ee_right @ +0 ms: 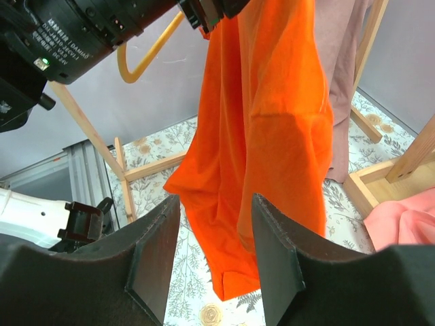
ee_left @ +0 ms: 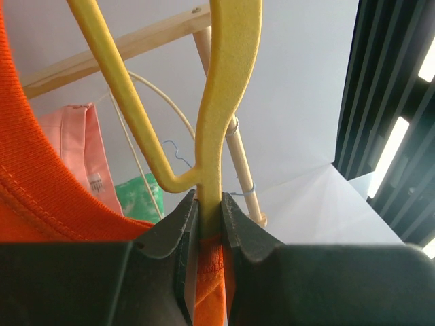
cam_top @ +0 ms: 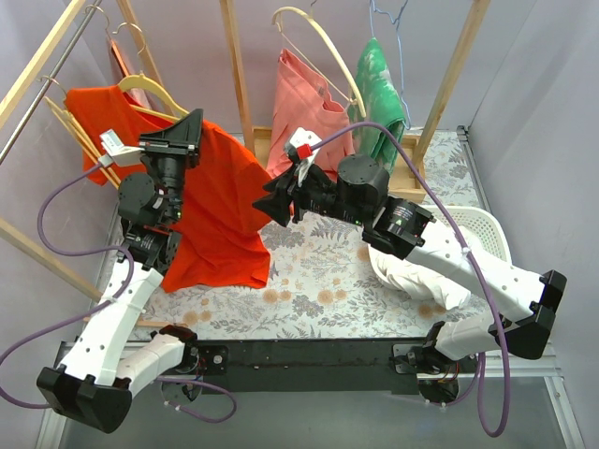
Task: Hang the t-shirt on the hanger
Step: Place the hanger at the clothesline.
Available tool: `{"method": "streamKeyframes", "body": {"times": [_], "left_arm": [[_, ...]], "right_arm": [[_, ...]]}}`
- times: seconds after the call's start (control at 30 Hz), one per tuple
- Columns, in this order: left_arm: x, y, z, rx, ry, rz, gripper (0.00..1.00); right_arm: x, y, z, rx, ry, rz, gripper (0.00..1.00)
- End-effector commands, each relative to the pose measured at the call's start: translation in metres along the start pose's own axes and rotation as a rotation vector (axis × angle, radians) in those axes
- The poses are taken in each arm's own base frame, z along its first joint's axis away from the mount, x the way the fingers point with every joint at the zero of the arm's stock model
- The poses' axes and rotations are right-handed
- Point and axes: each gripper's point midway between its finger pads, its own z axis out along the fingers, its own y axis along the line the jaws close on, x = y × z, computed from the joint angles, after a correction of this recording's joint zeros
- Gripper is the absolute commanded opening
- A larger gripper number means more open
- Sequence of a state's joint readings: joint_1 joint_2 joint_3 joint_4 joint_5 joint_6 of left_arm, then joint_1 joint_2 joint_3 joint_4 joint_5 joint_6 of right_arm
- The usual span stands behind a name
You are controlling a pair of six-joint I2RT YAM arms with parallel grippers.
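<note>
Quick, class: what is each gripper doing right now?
Left gripper: closed on the hanger, with t-shirt fabric pinched too.
Right gripper: open, holding nothing.

Two grippers are counted, the left gripper (cam_top: 198, 131) and the right gripper (cam_top: 266, 202). One t-shirt (cam_top: 220, 215), two pink garments (cam_top: 304, 103), one green garment (cam_top: 379, 79) and one white bundle (cam_top: 412, 276) are seen. One basket (cam_top: 489, 224), one cream hanger (cam_top: 332, 47) and one blue hanger (cam_top: 388, 21) are found. At least two yellow hangers (cam_top: 154, 91) are made out; their full number cannot be told.
</note>
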State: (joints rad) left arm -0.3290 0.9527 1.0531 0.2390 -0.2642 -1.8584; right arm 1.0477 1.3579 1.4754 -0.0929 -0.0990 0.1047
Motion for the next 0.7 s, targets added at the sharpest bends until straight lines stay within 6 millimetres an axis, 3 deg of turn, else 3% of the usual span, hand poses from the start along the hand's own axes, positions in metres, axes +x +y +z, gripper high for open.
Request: {"method": "streamKeyframes", "body": {"times": [0.0, 0.67], "left_arm": [[-0.022, -0.039, -0.001, 0.136, -0.043, -0.085, 0.00], [-0.043, -0.019, 0.007, 0.140, -0.078, -0.179, 0.00]], "right_arm": [[-0.022, 0.004, -0.009, -0.004, -0.060, -0.007, 0.54], [-0.017, 0.008, -0.015, -0.020, -0.033, -0.002, 0.54]]}}
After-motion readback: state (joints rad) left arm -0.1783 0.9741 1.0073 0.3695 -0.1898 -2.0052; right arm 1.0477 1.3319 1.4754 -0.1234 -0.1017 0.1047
